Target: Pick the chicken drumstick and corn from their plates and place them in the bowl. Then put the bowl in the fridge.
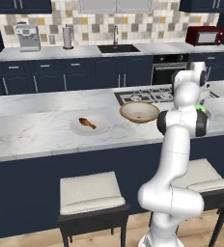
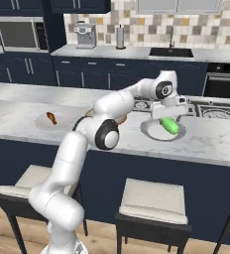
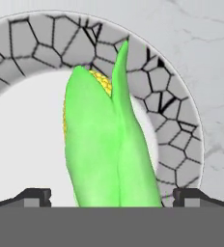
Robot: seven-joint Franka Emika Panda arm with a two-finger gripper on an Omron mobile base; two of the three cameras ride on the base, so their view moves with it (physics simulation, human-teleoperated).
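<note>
- you've got the bright green cob-shaped corn (image 3: 109,144) lying on its round white plate with a grey cracked-pattern rim (image 3: 176,120), a strip of yellow kernels showing where the husk splits.
- in the hand view the corn runs up from between the two dark finger tips (image 3: 36,197), one tip on each side of it with clear space to either side.
- the two-finger gripper (image 2: 170,115) hangs just above the corn (image 2: 169,125), jaws spread wide, nothing grasped; whether the tips touch the plate you can't tell.
- that plate (image 2: 149,130) sits on the white marble counter (image 2: 211,141), right of the bowl in the right base view, just in front of the gas hob (image 2: 213,110).
- in the left base view the arm covers most of it, you only get a sliver of green corn (image 1: 199,107) past the arm's elbow.
- the round tan-brown bowl with a pale beige inside (image 1: 139,112) sits upright on the counter (image 1: 32,130), between the two plates, nothing visible in it.
- the small reddish-brown chicken drumstick (image 1: 87,123) lies on the other flat white plate (image 1: 102,129), left of the bowl and apart from it.
- same drumstick (image 2: 52,117) shows at the left of the right base view.
- outward: two cushioned stools (image 1: 91,192) under the counter edge, dark navy cabinets (image 1: 75,75) on the back wall, sink (image 1: 118,48), red microwave (image 1: 204,35), coffee machine (image 1: 28,37), paper towel roll (image 1: 67,36).
</note>
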